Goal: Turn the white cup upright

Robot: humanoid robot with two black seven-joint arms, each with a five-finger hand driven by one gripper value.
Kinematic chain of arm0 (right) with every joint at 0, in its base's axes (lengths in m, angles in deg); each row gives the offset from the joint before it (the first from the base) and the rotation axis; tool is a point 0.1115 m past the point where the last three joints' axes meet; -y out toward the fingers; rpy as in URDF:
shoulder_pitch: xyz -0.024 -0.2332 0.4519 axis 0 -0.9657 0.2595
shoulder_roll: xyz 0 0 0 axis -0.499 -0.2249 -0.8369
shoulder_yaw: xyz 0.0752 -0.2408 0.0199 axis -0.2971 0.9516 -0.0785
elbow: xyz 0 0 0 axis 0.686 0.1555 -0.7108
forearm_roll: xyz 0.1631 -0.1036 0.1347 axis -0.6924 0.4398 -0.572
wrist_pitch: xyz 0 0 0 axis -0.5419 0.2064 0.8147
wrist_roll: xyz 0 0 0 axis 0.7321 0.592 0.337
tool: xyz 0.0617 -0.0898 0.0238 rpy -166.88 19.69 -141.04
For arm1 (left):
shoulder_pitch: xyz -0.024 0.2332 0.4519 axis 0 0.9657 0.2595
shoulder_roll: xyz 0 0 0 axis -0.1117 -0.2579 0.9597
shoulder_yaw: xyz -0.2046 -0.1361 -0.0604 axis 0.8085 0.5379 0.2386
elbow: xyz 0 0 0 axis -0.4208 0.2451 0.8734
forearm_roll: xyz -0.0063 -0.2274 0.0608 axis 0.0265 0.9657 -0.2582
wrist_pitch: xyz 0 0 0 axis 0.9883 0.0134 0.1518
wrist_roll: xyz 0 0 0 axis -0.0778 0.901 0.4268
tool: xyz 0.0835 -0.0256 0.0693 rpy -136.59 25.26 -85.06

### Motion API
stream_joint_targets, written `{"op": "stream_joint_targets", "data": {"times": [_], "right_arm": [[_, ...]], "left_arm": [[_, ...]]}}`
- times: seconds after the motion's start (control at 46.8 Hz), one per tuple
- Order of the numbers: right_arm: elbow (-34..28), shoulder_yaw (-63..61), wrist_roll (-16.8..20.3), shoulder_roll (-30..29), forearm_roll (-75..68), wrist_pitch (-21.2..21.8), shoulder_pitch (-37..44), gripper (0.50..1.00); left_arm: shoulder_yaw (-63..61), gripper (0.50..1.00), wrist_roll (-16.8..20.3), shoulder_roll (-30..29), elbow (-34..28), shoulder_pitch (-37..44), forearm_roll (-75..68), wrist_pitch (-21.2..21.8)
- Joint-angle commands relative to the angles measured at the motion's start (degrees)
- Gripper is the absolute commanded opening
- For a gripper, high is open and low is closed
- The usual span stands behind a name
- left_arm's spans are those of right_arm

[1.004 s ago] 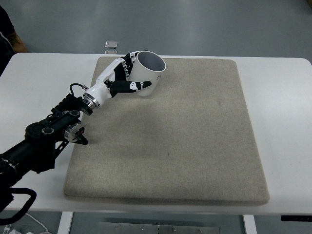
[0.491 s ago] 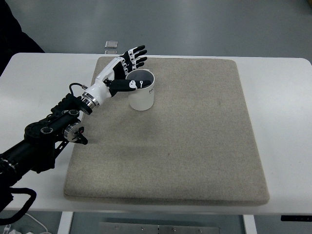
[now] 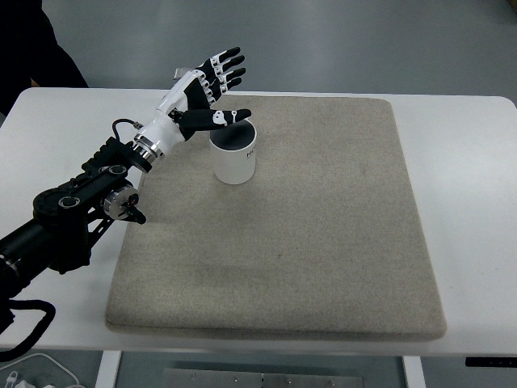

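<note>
Beige felt-like mat [image 3: 323, 242] covers most of the white table [image 3: 452, 121], and we read it as padding so the cup can be tipped without knocking or sliding. Our near edge shows the table's underframe, cut off by the picture's bottom.

From about eight o'clock our left arm [image 3: 81, 206] reaches in diagonally toward eleven o'clock; its shoulder end runs out of the picture. Beyond it, toward the mat's far left part, the white cup [image 3: 235, 155] stands upright on the mat, mouth up, its dark inside facing us. So we judge the flip is done.

Just past the cup, at eleven o'clock of it, our left hand [image 3: 206, 89] hovers with fingers spread wide and thumb stretched over the rim, gripping nothing. We cannot tell whether the thumb touches the rim or floats above it. Small dark print on the cup's right side is too small to read.

At the far table edge a small grey object [image 3: 184, 73] is mostly hidden behind the hand. A dark shape [image 3: 32, 40] fills the far left corner. No right arm shows.
</note>
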Motion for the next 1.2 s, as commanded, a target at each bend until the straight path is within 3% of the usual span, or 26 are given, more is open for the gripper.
{"op": "stream_joint_targets", "data": {"times": [0.0,0.598,0.748,1.175], "right_arm": [[0.0,0.0,0.0,0.0,0.0,-0.01,0.0,0.928],[0.0,0.0,0.0,0.0,0.0,0.07,0.0,0.928],[0.0,0.0,0.0,0.0,0.0,-0.01,0.0,0.93],[0.0,-0.26,0.0,0.0,0.0,-0.01,0.0,0.928]], "left_arm": [[0.05,0.99,0.0,-0.38,0.0,-1.3,1.5,0.25],[-0.12,0.988,-1.33,-3.28,-5.27,-11.24,17.59,0.69],[0.05,0.988,-9.76,-3.28,-8.96,-12.55,20.49,0.87],[-0.03,0.99,-24.71,-3.02,-18.37,-14.4,37.01,0.87]]}}
